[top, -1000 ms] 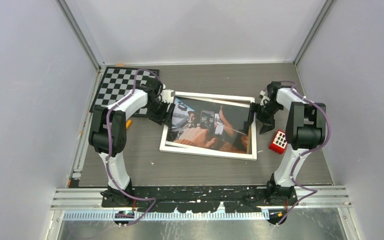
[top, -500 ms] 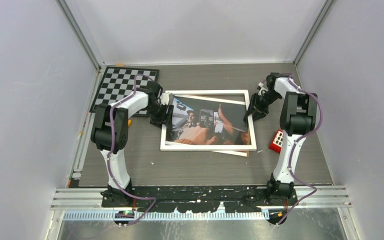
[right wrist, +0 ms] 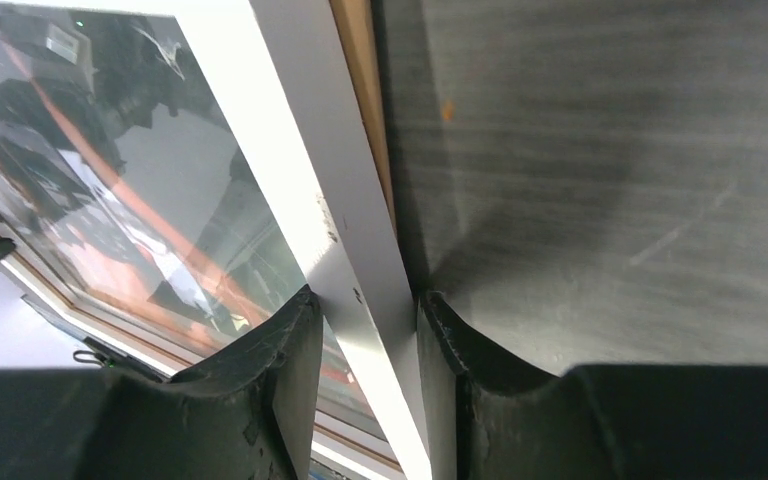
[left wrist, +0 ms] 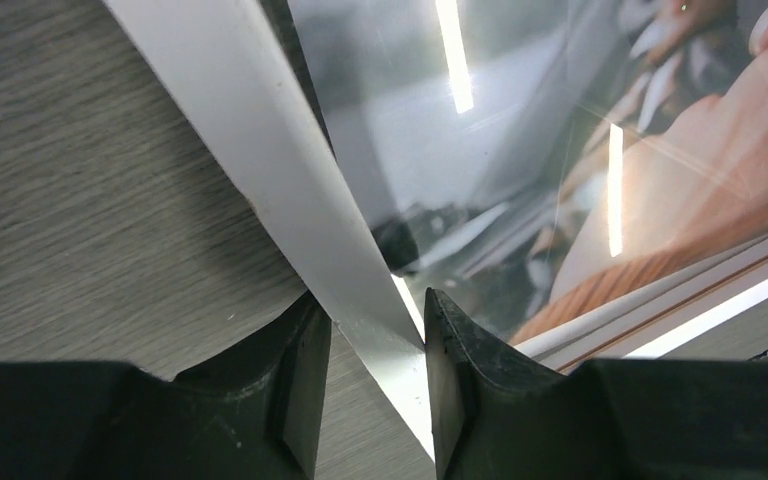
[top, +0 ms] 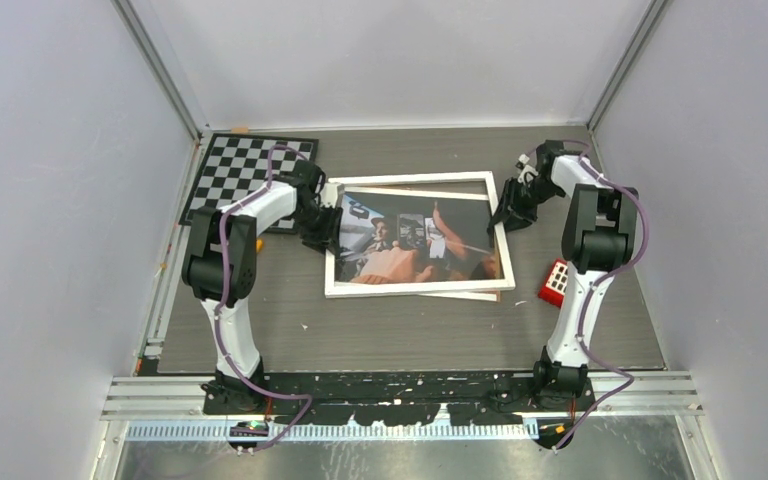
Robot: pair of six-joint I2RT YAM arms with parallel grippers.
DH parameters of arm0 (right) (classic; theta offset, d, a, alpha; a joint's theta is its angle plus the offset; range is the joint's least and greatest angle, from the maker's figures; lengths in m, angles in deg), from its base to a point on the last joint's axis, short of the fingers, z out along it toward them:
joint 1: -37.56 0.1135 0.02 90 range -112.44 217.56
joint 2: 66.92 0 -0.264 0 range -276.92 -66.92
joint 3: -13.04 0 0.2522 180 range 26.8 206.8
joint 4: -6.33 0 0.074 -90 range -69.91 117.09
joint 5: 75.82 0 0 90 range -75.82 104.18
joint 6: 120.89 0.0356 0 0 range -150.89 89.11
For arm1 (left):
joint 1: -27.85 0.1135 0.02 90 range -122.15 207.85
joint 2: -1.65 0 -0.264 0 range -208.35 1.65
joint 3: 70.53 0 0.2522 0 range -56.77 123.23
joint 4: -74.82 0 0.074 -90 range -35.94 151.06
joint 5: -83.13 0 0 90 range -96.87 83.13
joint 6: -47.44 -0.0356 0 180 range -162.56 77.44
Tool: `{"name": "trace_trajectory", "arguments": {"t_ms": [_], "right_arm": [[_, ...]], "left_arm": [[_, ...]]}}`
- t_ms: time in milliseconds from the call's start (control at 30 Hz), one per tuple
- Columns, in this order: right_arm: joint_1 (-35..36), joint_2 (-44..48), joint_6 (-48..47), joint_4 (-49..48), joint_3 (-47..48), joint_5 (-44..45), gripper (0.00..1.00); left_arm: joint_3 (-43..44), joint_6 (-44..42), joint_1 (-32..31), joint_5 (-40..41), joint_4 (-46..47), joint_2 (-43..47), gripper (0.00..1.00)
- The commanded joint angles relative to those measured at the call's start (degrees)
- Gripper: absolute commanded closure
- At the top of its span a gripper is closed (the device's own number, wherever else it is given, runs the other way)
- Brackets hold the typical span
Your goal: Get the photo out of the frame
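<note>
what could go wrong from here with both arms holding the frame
The left gripper and right gripper pinch only the thin white border of the frame, so it may slip or twist. Whether the photo is loose is unclear; it might drag along. The red block sits near the frame's right corner and might get knocked.

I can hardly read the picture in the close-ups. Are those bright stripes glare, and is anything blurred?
Left wrist view: yes, white light streaks glare across the glossy photo, washing it out; right wrist view: its surface mirrors dark shapes instead, and the frame casts a shadow on the table; top external view: evenly lit, sharp.
</note>
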Motion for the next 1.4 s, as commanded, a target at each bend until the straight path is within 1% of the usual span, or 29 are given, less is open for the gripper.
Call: {"name": "trace_trajectory", "arguments": {"t_ms": [0,167,300,400,500,567,667,767,800,833,867,967,1067,1167,1267,1367], "right_arm": [[0.81,5.67,3.40,-3.24,-6.89,-1.62,0.74],[0.82,4.16,4.46,-4.63,-6.81,1.01,0.71],[0.82,1.92,4.66,-5.14,-4.08,2.22,0.70],[0.81,0.54,4.25,-4.57,-1.79,3.31,0.68],[0.73,0.42,3.82,-5.06,-0.99,3.72,0.65],[0.73,0.34,3.56,-4.58,0.02,3.95,0.59],[0.52,1.70,2.29,-2.77,0.79,3.96,0.43],[0.00,6.23,0.89,-2.70,-2.00,3.27,0.27],[-0.20,8.14,-0.16,-2.72,-3.19,2.57,0.20],[-0.40,9.89,-0.85,-2.76,-4.32,2.15,0.17],[-0.60,11.75,-1.69,-2.71,-5.52,1.69,0.14],[-0.85,17.01,-3.48,-2.93,-9.75,-0.42,0.12],[-0.85,21.91,-3.49,-3.75,-15.11,-2.47,0.12],[-1.40,25.57,-2.97,-4.94,-20.41,-3.07,0.11],[-4.02,25.47,-2.00,-4.35,-23.29,-3.61,0.11],[-7.47,25.15,-1.51,-4.01,-25.09,-4.43,0.11]], "left_arm": [[4.35,-1.12,-1.21,-3.66,2.52,1.06,0.64],[9.46,-2.29,-1.16,-1.49,1.59,-3.03,0.65],[13.34,-3.20,-1.14,-0.34,0.52,-5.98,0.65],[15.14,-4.23,-1.06,1.03,0.23,-7.16,0.62],[15.70,-4.25,-0.74,1.31,0.45,-7.19,0.52],[16.00,-5.39,-0.63,1.43,0.24,-6.56,0.44],[14.95,-8.97,-0.61,2.15,0.60,-3.44,0.33],[11.40,-15.39,-0.60,0.90,2.84,3.20,0.24],[10.04,-18.19,-0.61,-0.44,3.70,5.30,0.16],[8.54,-20.76,-0.87,-1.48,4.47,7.19,0.05],[7.51,-23.54,-1.50,-2.49,5.02,8.84,0.01],[5.25,-31.29,-5.91,-3.04,4.71,11.86,0.00],[4.20,-35.39,-13.46,-1.69,5.28,12.28,0.00],[4.47,-35.89,-20.80,-0.12,8.36,9.98,0.00],[7.39,-35.62,-27.22,1.62,11.28,5.80,0.00],[11.22,-34.27,-31.99,2.13,12.90,0.56,0.00]]}}
